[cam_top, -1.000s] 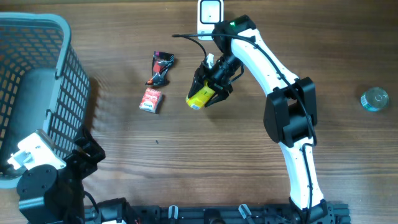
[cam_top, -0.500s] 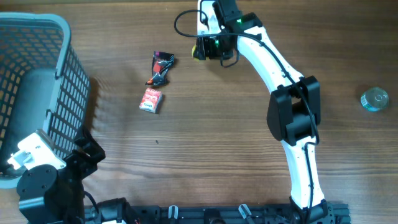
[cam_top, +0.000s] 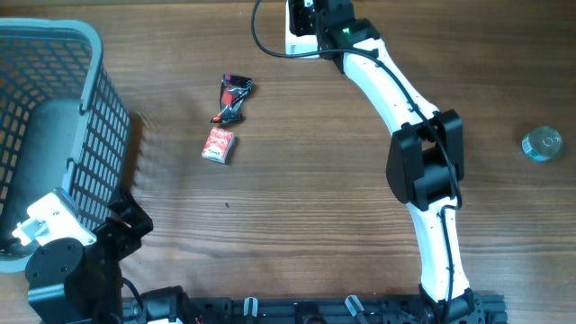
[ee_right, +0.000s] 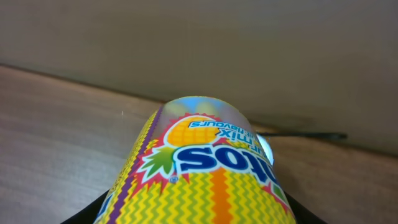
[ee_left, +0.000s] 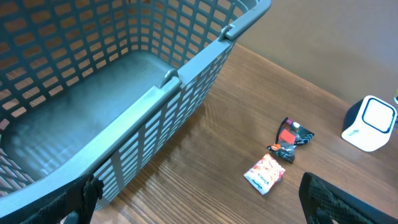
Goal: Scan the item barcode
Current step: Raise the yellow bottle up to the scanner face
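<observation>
A: Yellow glossy candy roll (ee_right: 205, 168), clenched in the right hand (cam_top: 322, 18), held at twelve o'clock of the bench beside the white scanner (ee_left: 370, 122).

B: Probably light, stiff and slippery. Hold mid-body, leaving the barcode uncovered.

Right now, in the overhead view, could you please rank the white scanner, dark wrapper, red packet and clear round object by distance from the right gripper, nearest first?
1. White scanner, beside the right gripper, far edge.
2. Dark wrapper, to the left.
3. Red packet, just past the wrapper.
4. Clear round object, far right.
</observation>
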`<action>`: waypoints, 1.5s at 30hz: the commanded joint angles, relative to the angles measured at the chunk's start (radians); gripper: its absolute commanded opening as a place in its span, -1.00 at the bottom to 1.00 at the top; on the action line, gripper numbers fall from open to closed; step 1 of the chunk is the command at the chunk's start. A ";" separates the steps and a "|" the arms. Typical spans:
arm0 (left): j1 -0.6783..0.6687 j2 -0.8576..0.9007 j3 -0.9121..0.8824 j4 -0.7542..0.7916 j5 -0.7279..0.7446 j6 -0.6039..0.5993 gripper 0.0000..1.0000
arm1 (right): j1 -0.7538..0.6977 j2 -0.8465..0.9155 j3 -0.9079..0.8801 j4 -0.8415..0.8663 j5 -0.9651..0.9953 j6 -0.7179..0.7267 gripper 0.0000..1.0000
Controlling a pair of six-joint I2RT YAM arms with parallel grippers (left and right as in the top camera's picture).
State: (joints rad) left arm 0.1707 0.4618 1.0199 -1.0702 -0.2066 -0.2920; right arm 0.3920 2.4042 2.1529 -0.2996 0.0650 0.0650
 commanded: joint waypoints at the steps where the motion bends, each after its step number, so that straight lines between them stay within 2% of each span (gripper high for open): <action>1: -0.005 0.002 -0.003 0.002 0.011 -0.004 1.00 | 0.001 0.022 -0.008 0.039 0.057 -0.012 -0.21; 4: -0.005 0.002 -0.003 0.002 -0.012 -0.003 1.00 | 0.001 0.035 -0.008 0.053 0.120 -0.012 -0.18; 10: -0.005 0.002 -0.003 -0.013 -0.015 -0.004 1.00 | 0.001 0.035 -0.008 0.028 0.152 -0.036 -0.25; 16: -0.005 0.002 -0.003 -0.014 -0.040 -0.004 1.00 | -0.052 0.033 -0.008 -0.030 0.011 -0.012 -0.27; 22: -0.005 0.002 -0.003 -0.011 -0.049 -0.004 1.00 | -0.049 0.034 -0.008 0.097 -0.058 -0.039 -0.24; 28: -0.005 0.002 -0.003 -0.011 -0.048 -0.004 1.00 | -0.040 0.054 -0.008 0.097 -0.168 -0.051 -0.24; 33: -0.005 0.002 -0.003 -0.011 -0.048 -0.004 1.00 | -0.038 0.072 -0.023 0.120 -0.172 -0.091 -0.23; 39: -0.005 0.002 -0.003 -0.011 -0.049 -0.004 1.00 | -0.040 0.077 -0.091 0.179 -0.234 -0.192 -0.11; 45: -0.005 0.002 -0.003 -0.011 -0.049 -0.004 1.00 | -0.046 0.077 -0.116 0.216 -0.248 -0.207 -0.07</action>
State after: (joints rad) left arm 0.1707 0.4618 1.0199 -1.0847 -0.2417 -0.2916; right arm 0.3546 2.4706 2.0354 -0.1093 -0.1501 -0.1131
